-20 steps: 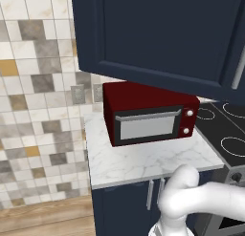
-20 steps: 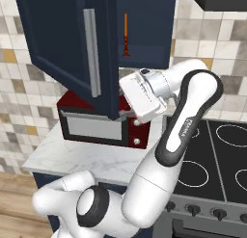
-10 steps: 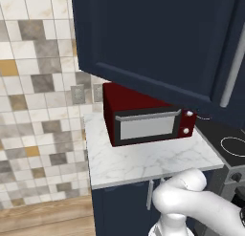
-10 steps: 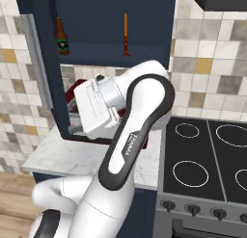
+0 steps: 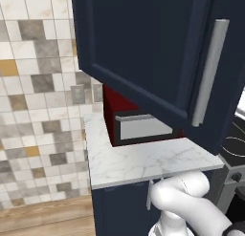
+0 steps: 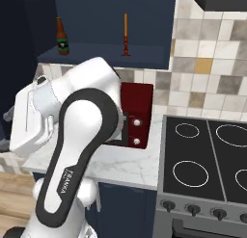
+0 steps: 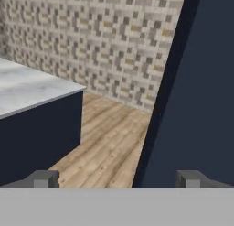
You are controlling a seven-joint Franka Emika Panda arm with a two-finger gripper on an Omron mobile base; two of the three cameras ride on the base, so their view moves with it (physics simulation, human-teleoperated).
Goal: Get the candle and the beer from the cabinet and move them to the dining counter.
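A: How is the arm posed?

B: In the right base view it is bent in a tall loop in front of the worktop, the hand turned out to the left. In the hand view the gripper [image 7: 117, 178] is seen with its tips set wide apart, nothing between them.

A: Where are the task's things?

B: The beer [image 6: 61, 36] and the candle [image 6: 125, 35] are stood upright, well apart, on the shelf of the cabinet [image 6: 96, 10].

A: What is around?

B: A red microwave [image 6: 136, 112] is set on the marble worktop [image 5: 143, 158], a stove [image 6: 207, 160] beside it.

A: What differs between views?

B: In the left base view the open cabinet door [image 5: 143, 53] with its silver handle [image 5: 209, 72] is shown in front of the microwave. In the hand view a wooden floor [image 7: 109, 138] and tiled wall [image 7: 91, 42] are shown.
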